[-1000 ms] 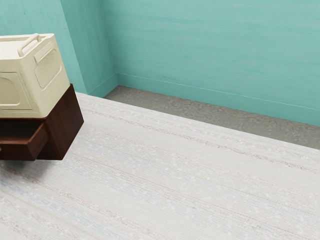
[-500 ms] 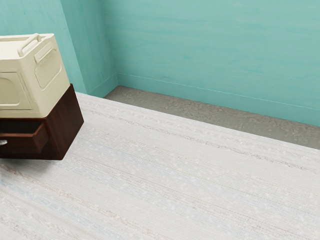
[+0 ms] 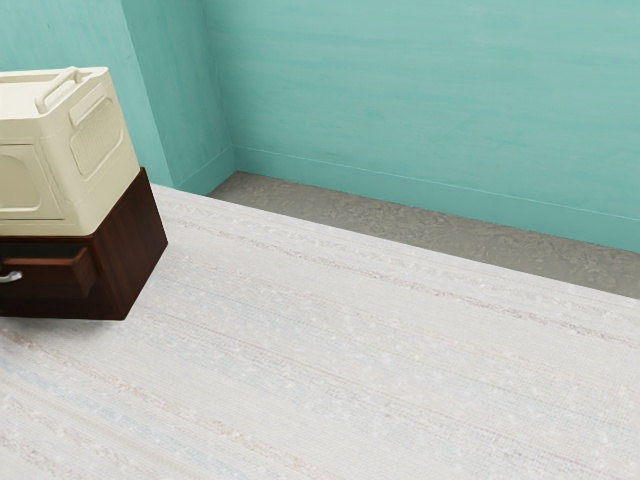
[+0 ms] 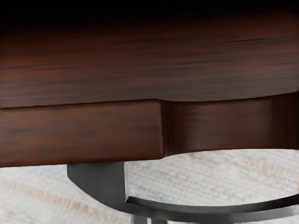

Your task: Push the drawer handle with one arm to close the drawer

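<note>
At the exterior view's left edge, the dark brown drawer (image 3: 55, 280) protrudes a little from its cabinet (image 3: 135, 250). Part of its silver handle (image 3: 10, 277) shows on the front. Seen close from my hand, the drawer (image 4: 79, 133) spans the wrist view, and a curved grey handle (image 4: 187, 213) stands out from it over the pale surface. Small grey parts at the wrist view's lower edge, beside the handle, look like tips of my gripper (image 4: 149, 220); whether they touch the handle is unclear.
A cream box with a carrying handle (image 3: 100, 150) rests on top of the cabinet. The pale patterned surface (image 3: 350, 350) stretches toward the exterior view's right, with a teal wall (image 3: 420, 100) behind it.
Across the exterior views the drawer has slid farther into the cabinet; its opening showed before and is now nearly hidden. The cabinet and cream box have stayed put.
</note>
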`<state>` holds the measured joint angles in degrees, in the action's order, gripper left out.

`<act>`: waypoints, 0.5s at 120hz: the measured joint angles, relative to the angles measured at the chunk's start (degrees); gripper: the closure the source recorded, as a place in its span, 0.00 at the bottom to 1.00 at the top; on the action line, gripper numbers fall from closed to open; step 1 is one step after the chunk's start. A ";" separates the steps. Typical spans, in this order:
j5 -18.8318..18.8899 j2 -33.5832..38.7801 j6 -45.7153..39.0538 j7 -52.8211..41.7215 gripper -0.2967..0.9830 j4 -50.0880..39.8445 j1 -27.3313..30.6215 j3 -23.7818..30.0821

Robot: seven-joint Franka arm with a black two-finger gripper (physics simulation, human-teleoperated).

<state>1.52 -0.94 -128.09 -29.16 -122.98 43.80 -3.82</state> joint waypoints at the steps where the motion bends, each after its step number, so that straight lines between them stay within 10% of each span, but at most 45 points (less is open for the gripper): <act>1: -0.05 -0.01 -0.04 0.01 0.85 0.00 0.10 0.11; 60: -4.35 -0.86 -0.93 -1.73 0.85 0.64 0.19 2.63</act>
<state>-2.82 -1.80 -129.02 -30.89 -122.34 43.99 -1.19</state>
